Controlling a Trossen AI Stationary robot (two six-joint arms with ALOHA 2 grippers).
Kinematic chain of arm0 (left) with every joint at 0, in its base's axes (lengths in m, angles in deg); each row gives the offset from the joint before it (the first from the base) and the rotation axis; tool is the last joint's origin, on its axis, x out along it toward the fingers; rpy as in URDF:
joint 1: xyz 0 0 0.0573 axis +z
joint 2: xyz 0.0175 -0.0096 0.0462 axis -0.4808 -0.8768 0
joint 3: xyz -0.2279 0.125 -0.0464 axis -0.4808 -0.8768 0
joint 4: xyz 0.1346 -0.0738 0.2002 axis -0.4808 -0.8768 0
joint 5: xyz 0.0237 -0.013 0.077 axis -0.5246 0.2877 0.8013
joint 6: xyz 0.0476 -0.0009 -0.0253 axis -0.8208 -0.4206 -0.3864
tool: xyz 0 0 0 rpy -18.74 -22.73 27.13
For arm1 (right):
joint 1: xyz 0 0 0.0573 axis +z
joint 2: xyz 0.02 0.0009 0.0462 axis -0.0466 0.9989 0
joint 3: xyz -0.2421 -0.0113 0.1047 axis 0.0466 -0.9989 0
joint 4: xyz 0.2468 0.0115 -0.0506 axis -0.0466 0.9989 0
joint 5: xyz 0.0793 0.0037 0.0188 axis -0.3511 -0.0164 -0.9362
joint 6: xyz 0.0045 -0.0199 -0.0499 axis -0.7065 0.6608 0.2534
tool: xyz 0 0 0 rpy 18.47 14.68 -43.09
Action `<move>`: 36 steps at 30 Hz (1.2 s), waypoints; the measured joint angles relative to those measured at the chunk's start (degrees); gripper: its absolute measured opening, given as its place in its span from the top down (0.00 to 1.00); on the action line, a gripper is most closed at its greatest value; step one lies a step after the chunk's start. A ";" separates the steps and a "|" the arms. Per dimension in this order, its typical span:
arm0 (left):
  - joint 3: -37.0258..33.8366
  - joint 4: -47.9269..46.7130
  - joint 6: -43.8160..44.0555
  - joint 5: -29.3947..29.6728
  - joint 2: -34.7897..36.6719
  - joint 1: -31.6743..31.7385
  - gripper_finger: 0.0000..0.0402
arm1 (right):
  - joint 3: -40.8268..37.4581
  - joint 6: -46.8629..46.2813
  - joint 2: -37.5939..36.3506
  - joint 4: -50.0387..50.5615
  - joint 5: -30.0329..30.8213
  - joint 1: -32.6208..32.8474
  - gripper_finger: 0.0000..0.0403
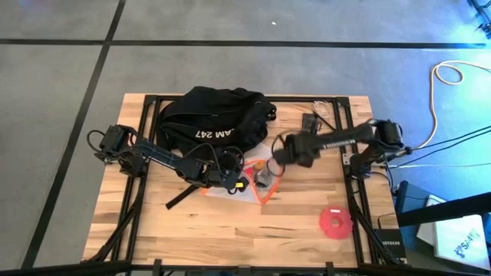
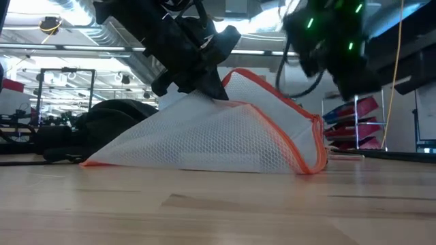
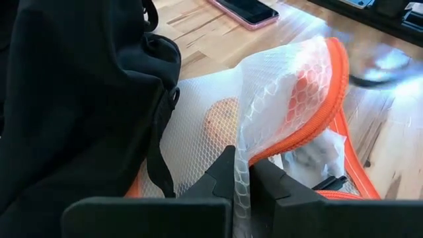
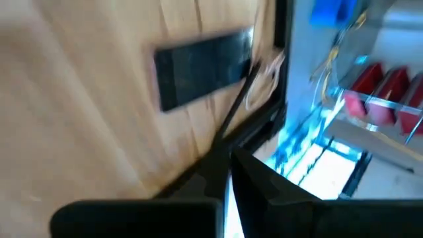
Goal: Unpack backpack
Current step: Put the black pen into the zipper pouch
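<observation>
Both arms are black, built of slim tubular links and chunky joints with looping black cables. The right arm (image 1: 337,140) carries white lettering along its link (unreadable) and green lights near the wrist. The left arm (image 1: 165,157) ends in blocky, matte black fingers (image 3: 221,177).

Left gripper (image 3: 242,182) and right gripper (image 4: 228,173) both closed.

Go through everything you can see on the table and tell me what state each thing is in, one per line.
backpack: lying slumped at the table's far side.
mesh pouch: white with orange trim, out on the table, one edge lifted.
left gripper: shut on the mesh pouch, fingers pinching its edge.
right gripper: shut, in the air to the right of the pouch.
phone: lying flat, screen dark.
red disc: flat on the table, untouched.
</observation>
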State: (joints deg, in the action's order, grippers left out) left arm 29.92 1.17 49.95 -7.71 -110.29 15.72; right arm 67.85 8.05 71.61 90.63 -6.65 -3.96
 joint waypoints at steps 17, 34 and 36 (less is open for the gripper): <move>0.00 -0.04 -0.01 -2.05 0.00 0.24 1.00 | -4.56 29.88 0.00 -25.00 -13.68 -46.99 0.96; 0.02 -0.11 0.11 -2.95 0.00 -0.09 1.00 | -12.67 32.95 0.45 -41.29 -17.00 -52.49 0.45; 0.02 -0.13 0.04 -2.97 0.00 -0.09 1.00 | -13.11 32.90 1.21 -42.63 -16.28 -52.47 0.46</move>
State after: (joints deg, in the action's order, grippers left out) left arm 29.94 1.04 49.99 -10.68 -110.29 15.64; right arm 54.74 40.95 72.82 48.00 -22.93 -56.43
